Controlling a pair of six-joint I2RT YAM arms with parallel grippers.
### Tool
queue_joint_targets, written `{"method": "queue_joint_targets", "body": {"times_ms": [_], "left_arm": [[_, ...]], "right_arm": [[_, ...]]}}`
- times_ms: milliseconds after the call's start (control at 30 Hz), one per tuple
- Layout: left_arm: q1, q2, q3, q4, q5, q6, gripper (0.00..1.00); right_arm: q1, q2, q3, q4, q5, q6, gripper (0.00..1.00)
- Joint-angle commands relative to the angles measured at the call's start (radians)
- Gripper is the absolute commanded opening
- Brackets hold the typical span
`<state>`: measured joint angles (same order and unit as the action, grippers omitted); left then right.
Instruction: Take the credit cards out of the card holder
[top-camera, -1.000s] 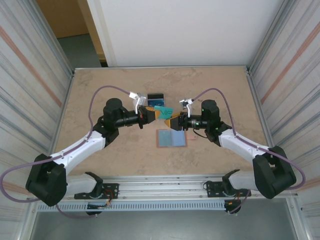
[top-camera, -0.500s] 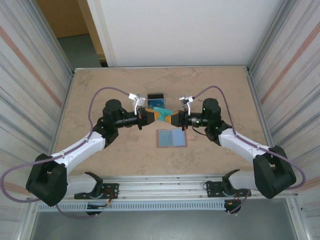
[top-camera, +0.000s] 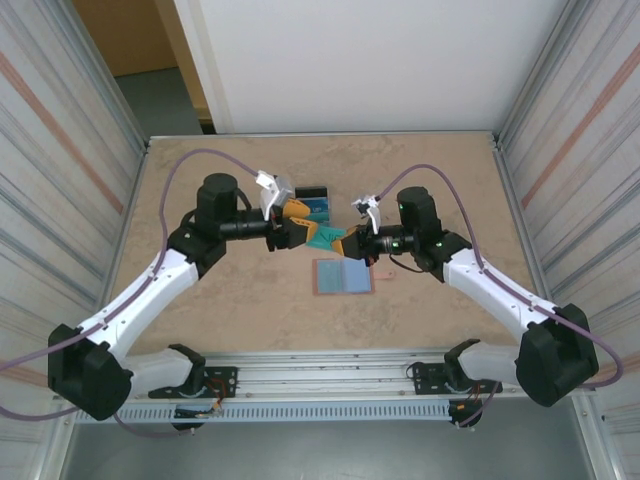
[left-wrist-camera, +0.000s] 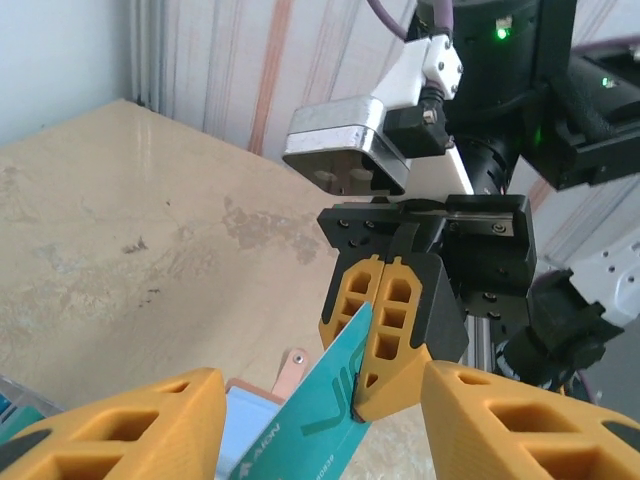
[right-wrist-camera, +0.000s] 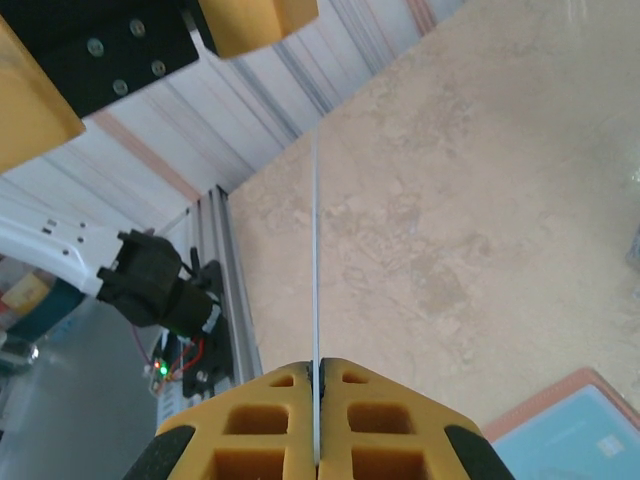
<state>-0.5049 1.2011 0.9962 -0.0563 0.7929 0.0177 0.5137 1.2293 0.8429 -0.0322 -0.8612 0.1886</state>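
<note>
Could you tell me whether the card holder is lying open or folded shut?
Open. The card holder lies spread flat on the table, its two pale blue inner panels facing up, side by side.

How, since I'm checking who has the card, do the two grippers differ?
The left gripper stands open; the right gripper is shut. The left gripper grips nothing; the right gripper pinches the teal card. Both are yellow-fingered and face each other.
</note>
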Motion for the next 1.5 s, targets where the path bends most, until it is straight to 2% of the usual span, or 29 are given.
{"method": "queue_joint_targets", "body": {"times_ms": [0,133,367,433,533,567,700,767,867,900,967,1000,1133,1167,1233,1267,1467], "left_arm": [[-0.028,0.060,0.079,-0.211,0.044,0.217,0.54],[-0.052,0.152,0.180,-0.348,0.070,0.321,0.51],[-0.057,0.262,0.260,-0.432,0.119,0.395,0.48],[-0.057,0.284,0.280,-0.459,0.134,0.413,0.44],[-0.059,0.317,0.307,-0.507,0.166,0.448,0.33],[-0.058,0.326,0.316,-0.523,0.169,0.460,0.25],[-0.059,0.342,0.326,-0.548,0.171,0.498,0.01],[-0.055,0.341,0.325,-0.548,0.156,0.517,0.00],[-0.027,0.342,0.314,-0.516,0.149,0.547,0.00],[-0.012,0.343,0.304,-0.494,0.147,0.563,0.00],[0.022,0.344,0.277,-0.424,0.137,0.587,0.00],[0.036,0.347,0.268,-0.395,0.127,0.605,0.00],[0.075,0.381,0.256,-0.320,0.048,0.702,0.00],[0.082,0.397,0.262,-0.314,0.026,0.729,0.00],[0.101,0.433,0.274,-0.296,0.005,0.753,0.00],[0.113,0.457,0.286,-0.294,0.003,0.763,0.00],[0.156,0.585,0.332,-0.232,0.040,0.822,0.00]], "right_arm": [[0.012,-0.007,0.043,-0.119,-0.020,-0.092,0.00],[0.022,0.013,0.068,-0.156,-0.025,-0.115,0.00],[0.029,0.030,0.074,-0.164,-0.034,-0.120,0.00],[0.029,0.030,0.076,-0.169,-0.037,-0.122,0.00],[0.030,0.030,0.081,-0.175,-0.033,-0.125,0.00],[0.029,0.030,0.081,-0.176,-0.031,-0.125,0.00],[0.029,0.031,0.081,-0.176,-0.009,-0.124,0.02],[0.025,0.030,0.081,-0.178,0.015,-0.118,0.11],[0.004,0.026,0.078,-0.178,0.049,-0.092,0.43],[-0.007,0.026,0.075,-0.177,0.052,-0.080,0.47],[-0.024,0.017,0.065,-0.168,0.068,-0.060,0.52],[-0.030,0.011,0.059,-0.165,0.082,-0.051,0.58],[-0.041,-0.035,0.027,-0.151,0.173,-0.018,0.61],[-0.042,-0.049,0.020,-0.148,0.206,-0.003,0.67],[-0.046,-0.072,0.013,-0.155,0.261,0.018,0.73],[-0.046,-0.083,0.013,-0.161,0.289,0.029,0.97],[-0.047,-0.143,-0.003,-0.170,0.428,0.094,0.98]]}}
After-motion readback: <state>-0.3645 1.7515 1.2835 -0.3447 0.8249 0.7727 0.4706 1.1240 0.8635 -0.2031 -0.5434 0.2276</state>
